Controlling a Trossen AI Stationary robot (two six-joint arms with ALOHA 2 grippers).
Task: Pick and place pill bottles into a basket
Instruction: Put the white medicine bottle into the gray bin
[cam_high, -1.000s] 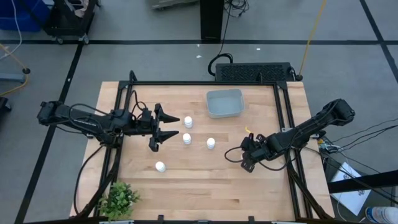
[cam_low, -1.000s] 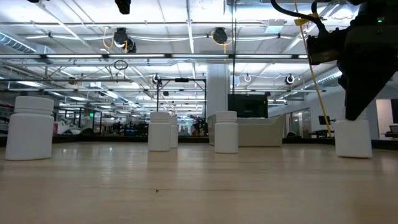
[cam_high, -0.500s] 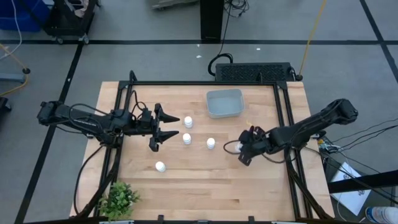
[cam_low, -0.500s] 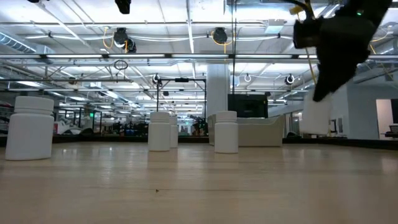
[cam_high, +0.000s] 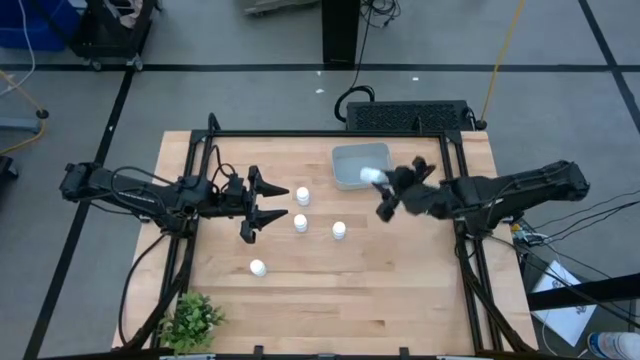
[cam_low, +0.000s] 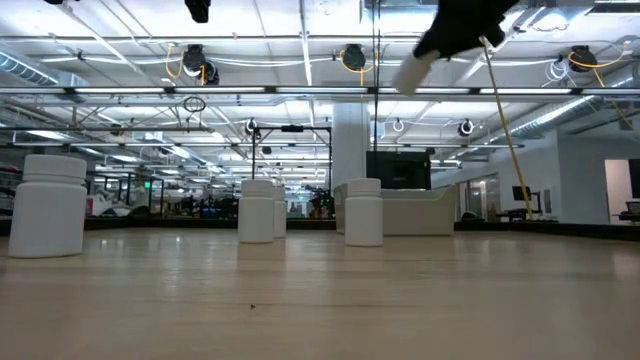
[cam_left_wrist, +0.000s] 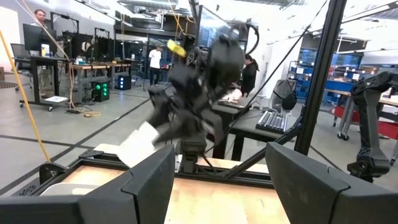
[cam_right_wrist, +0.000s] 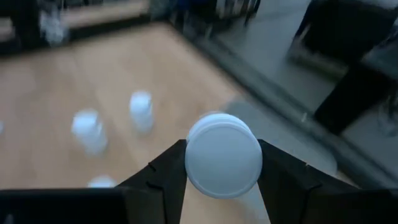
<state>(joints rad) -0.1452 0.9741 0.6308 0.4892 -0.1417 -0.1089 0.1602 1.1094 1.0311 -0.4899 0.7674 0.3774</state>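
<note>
right gripper clamped on a pill bottle, tilted above the basket edge, far-right, for release | left gripper waits agape mid-left | four bottles stand mid-table

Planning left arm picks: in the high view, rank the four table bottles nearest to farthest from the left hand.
From the left hand:
1. Bottle by the upper fingertip and middle bottle: too close to call.
2. Front bottle, toward the plant.
3. Bottle farthest right.
</note>
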